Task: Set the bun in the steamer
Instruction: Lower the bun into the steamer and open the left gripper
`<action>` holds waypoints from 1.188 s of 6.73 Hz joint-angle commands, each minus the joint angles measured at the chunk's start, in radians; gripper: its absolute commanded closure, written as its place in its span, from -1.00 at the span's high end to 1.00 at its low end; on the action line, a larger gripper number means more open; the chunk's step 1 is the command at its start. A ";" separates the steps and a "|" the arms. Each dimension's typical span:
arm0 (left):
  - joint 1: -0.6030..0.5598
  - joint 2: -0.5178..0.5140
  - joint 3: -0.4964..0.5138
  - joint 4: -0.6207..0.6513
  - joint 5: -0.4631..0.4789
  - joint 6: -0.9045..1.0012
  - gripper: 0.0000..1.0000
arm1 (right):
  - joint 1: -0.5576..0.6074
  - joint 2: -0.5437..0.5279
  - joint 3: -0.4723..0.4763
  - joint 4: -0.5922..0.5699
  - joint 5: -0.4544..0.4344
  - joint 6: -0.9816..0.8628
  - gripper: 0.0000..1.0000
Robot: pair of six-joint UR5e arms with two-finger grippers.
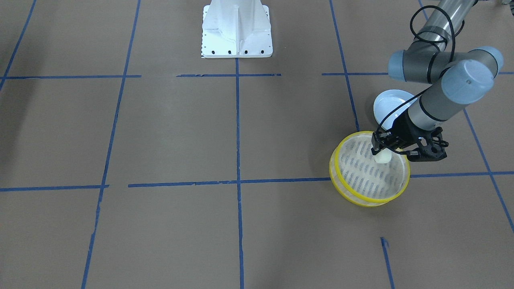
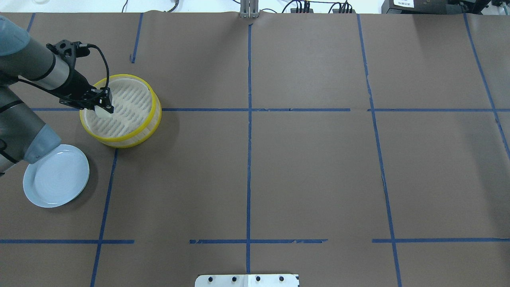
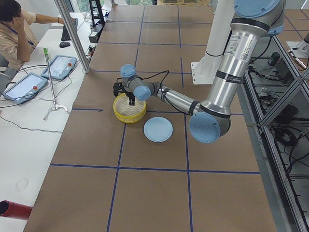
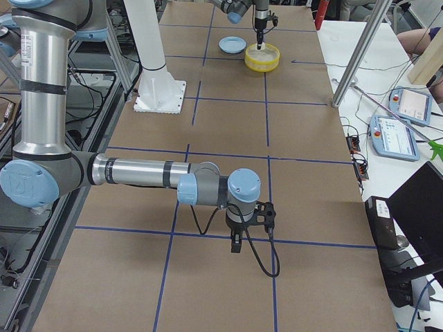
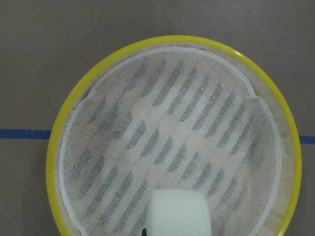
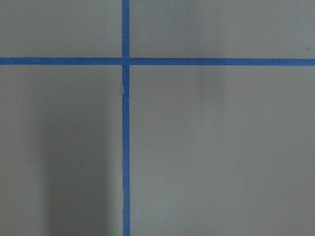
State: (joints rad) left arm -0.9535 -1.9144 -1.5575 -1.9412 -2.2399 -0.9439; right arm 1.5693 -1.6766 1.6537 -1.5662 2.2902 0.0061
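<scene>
The steamer [image 1: 334,170] is a round basket with yellow rims and a slatted pale bottom. It stands on the brown table on my left side, and shows in the overhead view [image 2: 157,112] and the left wrist view [image 5: 55,147]. My left gripper [image 1: 382,151] hangs over the steamer's rim-side part, shut on the cream-white bun [image 1: 382,157]. The bun [image 5: 179,212] is held just above the slatted bottom, inside the rim. My right gripper [image 4: 235,243] shows only in the exterior right view, low over bare table far from the steamer; it is open.
A pale blue plate [image 2: 55,175] lies bare beside the steamer, nearer my base and partly under the left arm. The white robot base [image 1: 237,32] stands at the table's middle edge. Blue tape lines cross the brown table. An operator sits beyond the far end.
</scene>
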 commanded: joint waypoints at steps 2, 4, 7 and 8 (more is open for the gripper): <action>0.031 -0.023 0.048 0.001 0.042 -0.003 -0.25 | 0.000 0.000 0.000 0.000 0.000 0.000 1.00; 0.056 -0.025 0.050 0.001 0.042 -0.006 -0.22 | 0.000 0.000 0.000 0.000 0.000 0.000 1.00; 0.065 -0.029 0.063 -0.001 0.042 -0.004 -0.20 | 0.000 0.000 0.000 0.000 0.000 0.000 1.00; 0.065 -0.029 0.066 -0.001 0.042 -0.003 -0.19 | 0.000 0.000 0.000 0.000 0.000 0.000 1.00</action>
State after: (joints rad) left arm -0.8891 -1.9424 -1.4960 -1.9415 -2.1982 -0.9481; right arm 1.5692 -1.6766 1.6537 -1.5662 2.2902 0.0061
